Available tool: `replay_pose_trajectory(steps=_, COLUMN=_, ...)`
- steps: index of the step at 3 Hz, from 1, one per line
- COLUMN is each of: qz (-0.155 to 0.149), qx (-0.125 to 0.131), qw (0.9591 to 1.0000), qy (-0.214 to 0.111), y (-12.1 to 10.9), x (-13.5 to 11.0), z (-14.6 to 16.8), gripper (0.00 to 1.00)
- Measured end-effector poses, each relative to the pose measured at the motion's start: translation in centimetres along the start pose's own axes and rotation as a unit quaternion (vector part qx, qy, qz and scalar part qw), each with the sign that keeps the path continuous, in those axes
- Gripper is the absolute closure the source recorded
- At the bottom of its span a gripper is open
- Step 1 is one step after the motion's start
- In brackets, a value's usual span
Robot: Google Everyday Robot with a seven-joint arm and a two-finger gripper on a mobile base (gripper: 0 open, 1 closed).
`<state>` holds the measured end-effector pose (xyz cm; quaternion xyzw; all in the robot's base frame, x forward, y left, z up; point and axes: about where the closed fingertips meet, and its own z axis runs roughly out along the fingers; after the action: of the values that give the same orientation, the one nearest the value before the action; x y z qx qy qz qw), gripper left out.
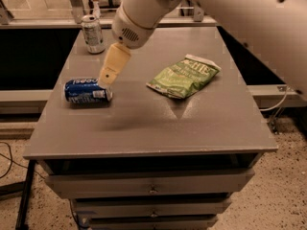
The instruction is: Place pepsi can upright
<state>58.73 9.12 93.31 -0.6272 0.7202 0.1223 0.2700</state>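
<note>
The pepsi can [88,91], blue with white lettering, lies on its side near the left edge of the grey table [153,123]. My gripper [108,75] hangs from the white arm that reaches in from the upper right. Its cream fingers point down-left and their tips sit right at the can's upper right end, just above it. I see nothing held.
A silver-white can with green markings [93,33] stands upright at the table's back left corner. A green chip bag [183,75] lies right of centre. Drawers run below the front edge. Cables lie on the speckled floor on the left side.
</note>
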Motion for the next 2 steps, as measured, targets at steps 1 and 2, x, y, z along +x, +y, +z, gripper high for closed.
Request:
replay_pose_trajectory(steps=1, qz=-0.003, qx=-0.02, qw=0.9998, qy=0.007, y=-0.2, x=-2.6, z=4.0, gripper=0.0)
replay_pose_trajectory(steps=2, qz=-0.004, qx=-0.041, qw=0.9987, qy=0.03, y=0.7, x=-3.5, z=7.3, gripper=0.0)
